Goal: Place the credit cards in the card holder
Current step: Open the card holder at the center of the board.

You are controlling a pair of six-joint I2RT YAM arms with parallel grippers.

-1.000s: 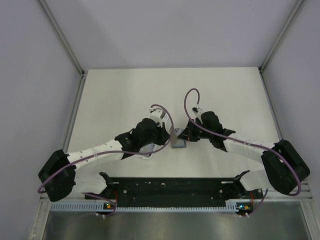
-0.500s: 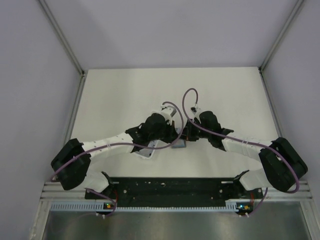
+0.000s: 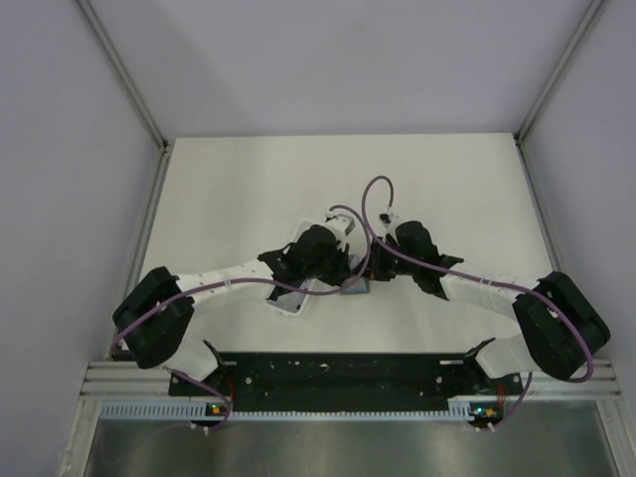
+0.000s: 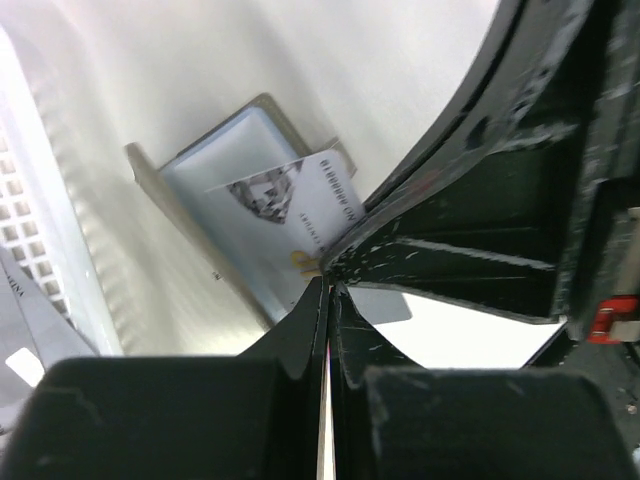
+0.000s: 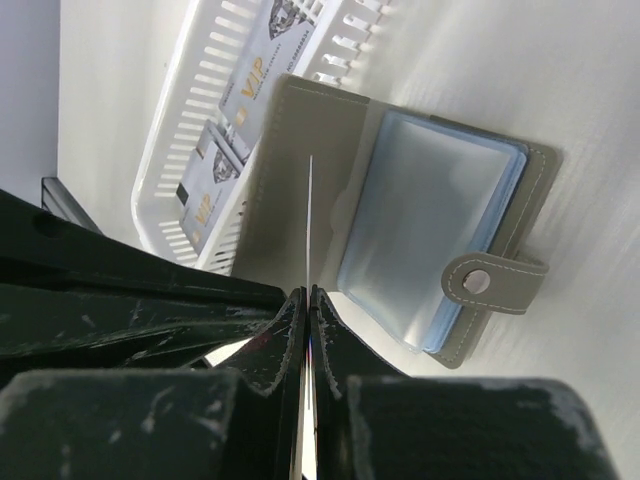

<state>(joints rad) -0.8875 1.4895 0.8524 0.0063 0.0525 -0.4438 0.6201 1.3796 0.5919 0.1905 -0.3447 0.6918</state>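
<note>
The card holder [image 3: 355, 288] lies open on the table between the two arms; its bluish sleeves [image 5: 420, 230] and snap strap [image 5: 480, 280] face up. My right gripper [image 5: 306, 292] is shut on one of the credit cards [image 5: 309, 220], seen edge-on as a thin white line above the holder's grey left flap. From the left wrist that card [image 4: 295, 205] shows its printed face over the card holder [image 4: 215, 185]. My left gripper [image 4: 328, 288] is shut, its tips against the card's near edge, beside the right gripper's fingers [image 4: 440, 240]. In the top view, both grippers meet above the holder.
A long white slotted tray [image 3: 283, 301] lies just left of the holder, partly under the left arm. It holds more cards [image 5: 245, 95] with VIP printing. The tray's wall [image 4: 30, 230] stands close to the holder's left edge. Walls enclose the table on three sides.
The left arm has moved slightly right and down, its gripper still close to the right gripper over the holder. The right arm has barely moved and keeps hold of the card.
</note>
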